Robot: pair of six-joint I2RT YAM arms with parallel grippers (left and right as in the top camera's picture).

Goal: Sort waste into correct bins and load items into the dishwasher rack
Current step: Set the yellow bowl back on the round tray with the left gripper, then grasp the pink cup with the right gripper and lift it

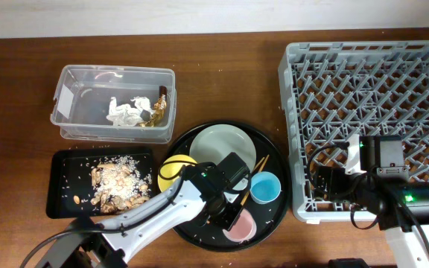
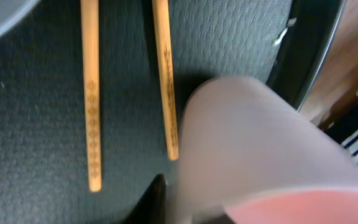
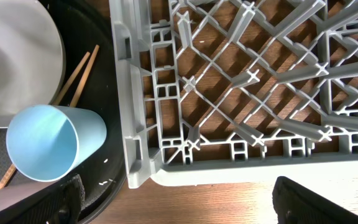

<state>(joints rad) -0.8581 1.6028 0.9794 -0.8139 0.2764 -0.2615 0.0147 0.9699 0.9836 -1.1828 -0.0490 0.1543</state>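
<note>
My left gripper (image 1: pixel 226 212) is down on the large round black tray (image 1: pixel 277 216) and shut on the wall of the pink cup (image 1: pixel 241 227), which fills the lower right of the left wrist view (image 2: pixel 247 143), blurred. The wooden chopsticks (image 2: pixel 92 93) lie beside it. The grey-green plate (image 1: pixel 222 145), yellow bowl (image 1: pixel 173 167) and blue cup (image 1: pixel 265 186) also stand on that tray. My right gripper (image 1: pixel 328 182) is open and empty over the front left corner of the grey dishwasher rack (image 1: pixel 296 67). Its wrist view shows the rack (image 3: pixel 229 93), blue cup (image 3: pixel 42 143) and plate (image 3: pixel 11 56).
The clear tub (image 1: pixel 73 123) at the back left holds white tissue (image 1: pixel 125 112) and the brown-gold wrapper (image 1: pixel 159 104). The shallow black tray (image 1: pixel 58 193) in front of it holds food scraps (image 1: pixel 118 186) and rice grains. Loose rice grains lie on the round tray.
</note>
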